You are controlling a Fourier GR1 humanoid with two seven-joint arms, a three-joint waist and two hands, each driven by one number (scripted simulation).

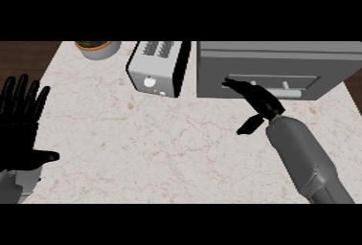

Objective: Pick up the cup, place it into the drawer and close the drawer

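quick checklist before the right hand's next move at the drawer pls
1. Right hand at the front of the grey drawer unit: ok, its straight fingers reach the drawer's face near the handle.
2. Cup inside the drawer: cannot tell, no cup shows anywhere in the head view.
3. Drawer fully shut: cannot tell, the front looks nearly flush with the unit.
4. Silver toaster out of the arm's path: ok, it stands to the left of the unit, apart from the hand.
5. Left hand out of the way: ok, it rests open at the left edge.
6. Potted plant clear: ok, far corner of the marble counter.
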